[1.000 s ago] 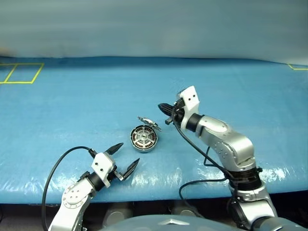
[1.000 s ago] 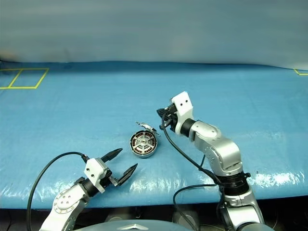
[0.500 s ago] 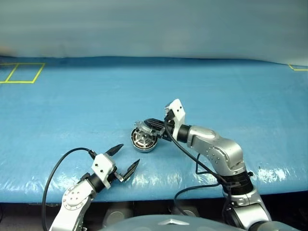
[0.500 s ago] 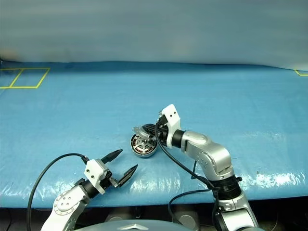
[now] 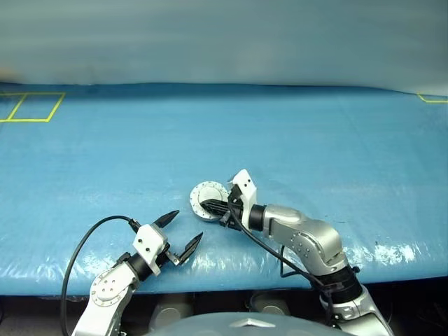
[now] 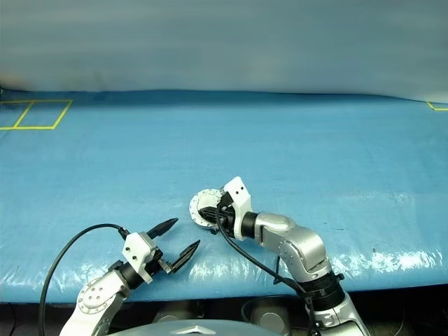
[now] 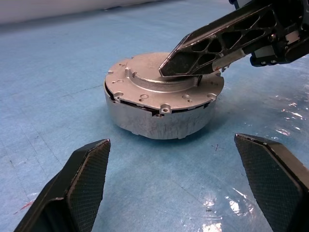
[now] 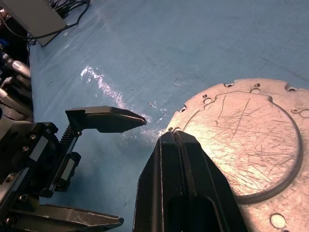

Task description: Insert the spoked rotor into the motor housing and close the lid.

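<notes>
Sat near the front edge of the blue plastic-covered table (image 5: pixel 336 140): round squat silver metal motor housing (image 7: pixel 159 118), its scratched silvery-grey round lid (image 8: pixel 244 145) folded down flat. Pressed onto the raised centre: right gripper (image 7: pixel 186 60), black fingers together; nearby, left gripper (image 5: pixel 176 229), spread and empty. Judged heavy, rigid, smooth-walled; best clasped across the sidewall, not the thin lid rim.
</notes>
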You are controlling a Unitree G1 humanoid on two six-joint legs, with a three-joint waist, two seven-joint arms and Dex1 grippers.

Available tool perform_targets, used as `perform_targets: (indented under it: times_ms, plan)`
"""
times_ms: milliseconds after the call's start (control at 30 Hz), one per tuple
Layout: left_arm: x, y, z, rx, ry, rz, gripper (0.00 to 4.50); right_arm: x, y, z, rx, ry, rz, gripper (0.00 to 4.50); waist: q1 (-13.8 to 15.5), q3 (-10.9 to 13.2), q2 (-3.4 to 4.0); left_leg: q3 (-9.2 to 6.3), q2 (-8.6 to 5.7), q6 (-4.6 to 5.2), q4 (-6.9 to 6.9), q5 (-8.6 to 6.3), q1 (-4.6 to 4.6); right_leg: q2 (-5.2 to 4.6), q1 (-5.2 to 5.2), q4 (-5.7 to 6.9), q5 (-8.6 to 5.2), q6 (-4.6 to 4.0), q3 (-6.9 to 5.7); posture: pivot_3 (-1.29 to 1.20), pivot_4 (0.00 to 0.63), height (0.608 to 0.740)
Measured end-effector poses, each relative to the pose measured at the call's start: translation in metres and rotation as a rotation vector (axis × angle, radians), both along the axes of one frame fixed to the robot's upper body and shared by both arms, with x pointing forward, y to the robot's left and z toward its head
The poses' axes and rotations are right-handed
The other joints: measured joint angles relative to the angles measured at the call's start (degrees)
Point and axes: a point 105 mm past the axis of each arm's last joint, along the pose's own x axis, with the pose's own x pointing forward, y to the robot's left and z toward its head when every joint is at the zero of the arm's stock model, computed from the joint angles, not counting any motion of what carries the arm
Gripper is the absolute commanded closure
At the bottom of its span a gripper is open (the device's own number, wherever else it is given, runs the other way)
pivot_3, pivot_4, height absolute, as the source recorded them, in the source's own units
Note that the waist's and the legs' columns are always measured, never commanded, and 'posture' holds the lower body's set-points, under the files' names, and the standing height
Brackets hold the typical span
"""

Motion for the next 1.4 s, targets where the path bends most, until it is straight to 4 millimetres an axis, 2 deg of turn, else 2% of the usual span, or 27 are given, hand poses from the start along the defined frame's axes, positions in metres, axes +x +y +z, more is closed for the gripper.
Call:
perform_targets:
  times_ms: [100,200,267,367,600,767,1367,1400]
  plan:
    - [-0.001,0.001,-0.001,0.001,0.003,0.002,0.0,-0.003,-0.003,0.009,-0.01,-0.064,-0.003,4.48,0.04,0.01,0.01,0.01,-0.01,0.0,0.0,0.0,-0.02,-0.01,0.0,0.0,0.0,0.01,0.02,0.0,0.15,0.74]
    - [-0.001,0.001,-0.001,0.001,0.001,0.004,0.0,0.001,-0.009,0.035,-0.017,-0.227,-0.034,3.89,0.06,0.0,0.0,0.0,0.0,0.0,0.0,0.0,-0.02,-0.01,-0.02,0.0,0.0,0.02,0.0,0.0,0.15,0.74]
    - [-0.002,0.001,-0.001,0.001,0.003,0.006,0.0,0.002,-0.012,0.045,-0.03,-0.292,-0.063,3.2,0.06,0.0,-0.01,0.0,0.01,0.0,-0.02,0.0,-0.02,0.0,-0.01,0.0,0.0,0.01,0.0,0.0,0.15,0.74]
    - [-0.002,0.001,-0.001,0.002,0.005,0.008,0.0,0.002,-0.013,0.047,-0.041,-0.311,-0.089,2.23,0.09,0.0,-0.01,0.01,0.01,0.0,-0.02,0.0,-0.02,-0.01,0.0,0.0,0.0,0.01,0.01,0.0,0.15,0.74]
    - [-0.001,0.001,0.0,0.002,-0.001,0.005,0.0,-0.004,-0.002,0.03,-0.081,-0.281,-0.101,0.01,0.07,0.0,-0.01,0.0,0.02,0.0,-0.02,0.0,-0.01,0.01,-0.01,0.0,-0.01,-0.01,0.02,0.0,0.15,0.74]
    - [-0.002,0.001,-0.001,0.002,0.002,0.004,0.0,0.003,0.001,0.017,-0.13,-0.291,-0.135,0.01,0.11,0.0,-0.02,0.0,0.0,0.0,-0.02,0.0,0.01,-0.02,-0.04,-0.03,-0.01,-0.01,0.01,0.0,0.15,0.74]
    - [-0.002,0.001,-0.001,0.002,0.005,0.004,0.0,0.013,0.001,-0.003,-0.197,-0.282,-0.193,0.01,0.05,0.0,-0.01,-0.01,0.01,0.0,-0.03,0.0,0.07,0.0,-0.02,-0.02,-0.02,-0.02,0.01,0.0,0.15,0.74]
    - [-0.003,0.001,-0.001,0.002,0.005,0.004,0.0,0.013,0.002,-0.004,-0.194,-0.281,-0.192,0.18,0.05,0.0,-0.01,-0.01,0.02,0.0,-0.03,0.0,0.09,0.0,-0.02,-0.02,-0.02,-0.02,0.01,0.0,0.15,0.74]
